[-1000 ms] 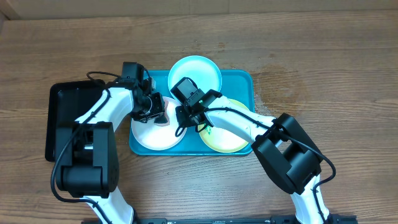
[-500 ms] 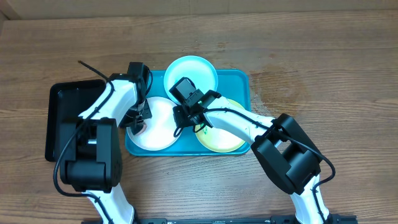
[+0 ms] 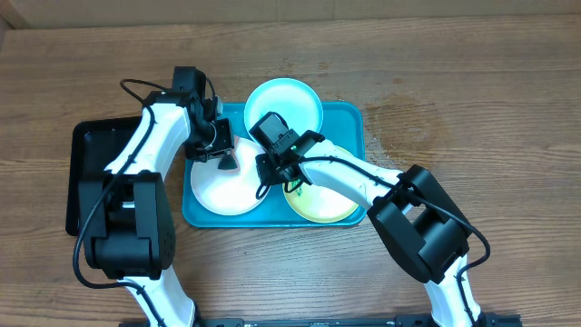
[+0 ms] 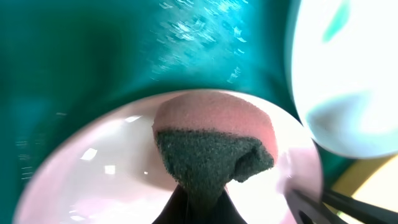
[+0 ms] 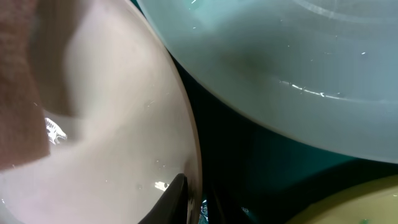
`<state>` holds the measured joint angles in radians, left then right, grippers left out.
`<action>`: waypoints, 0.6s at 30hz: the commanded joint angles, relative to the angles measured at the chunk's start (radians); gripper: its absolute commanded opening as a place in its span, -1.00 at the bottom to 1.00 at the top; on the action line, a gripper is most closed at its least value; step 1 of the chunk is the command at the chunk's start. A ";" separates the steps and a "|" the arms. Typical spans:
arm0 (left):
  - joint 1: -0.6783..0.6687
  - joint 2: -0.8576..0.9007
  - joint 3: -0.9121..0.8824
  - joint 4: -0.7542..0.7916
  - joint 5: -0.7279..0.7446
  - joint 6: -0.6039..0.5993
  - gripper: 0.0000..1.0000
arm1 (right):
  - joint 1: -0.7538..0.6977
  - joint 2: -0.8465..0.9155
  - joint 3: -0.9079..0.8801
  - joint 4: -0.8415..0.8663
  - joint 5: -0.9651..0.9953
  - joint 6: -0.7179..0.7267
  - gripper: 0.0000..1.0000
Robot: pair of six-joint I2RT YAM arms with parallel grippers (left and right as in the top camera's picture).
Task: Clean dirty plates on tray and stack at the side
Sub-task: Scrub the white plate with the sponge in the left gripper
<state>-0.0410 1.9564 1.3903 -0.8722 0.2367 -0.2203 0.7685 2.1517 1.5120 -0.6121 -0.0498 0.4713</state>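
The white plate (image 3: 222, 186) lies at the left of the turquoise tray (image 3: 349, 123). The light blue plate (image 3: 283, 104) is at the back, the yellow-green rimmed plate (image 3: 329, 202) at the right. My left gripper (image 3: 224, 156) is shut on a pink and dark green sponge (image 4: 211, 140) that hangs just above the white plate's far part (image 4: 93, 168). My right gripper (image 3: 266, 170) is shut on the white plate's right rim (image 5: 189, 162), one finger inside and one outside. The light blue plate (image 5: 298, 56) shows above it in the right wrist view.
A black rectangular tray (image 3: 91, 173) lies left of the turquoise tray, under my left arm. Bare wooden table (image 3: 472, 109) lies to the right and behind. The yellow-green plate's edge (image 4: 373, 186) shows at the lower right of the left wrist view.
My left gripper swept the sponge from the plate's upper middle to its left edge, then back over its upper middle. My right gripper kept its hold on the rim.
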 commanded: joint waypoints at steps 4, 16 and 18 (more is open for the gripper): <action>-0.030 0.012 -0.070 0.000 0.147 0.048 -0.92 | -0.011 0.024 -0.012 0.002 0.041 0.001 -0.73; -0.064 0.011 -0.126 -0.084 -0.416 -0.128 -0.91 | -0.011 0.024 -0.012 -0.002 0.041 0.001 -0.79; -0.063 0.011 -0.122 -0.116 -0.542 -0.188 -0.92 | -0.011 0.024 -0.012 -0.004 0.041 0.001 -0.84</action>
<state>-0.1120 1.9553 1.2800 -0.9539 0.0410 -0.2825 0.7681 2.1517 1.5120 -0.6033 -0.0467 0.4709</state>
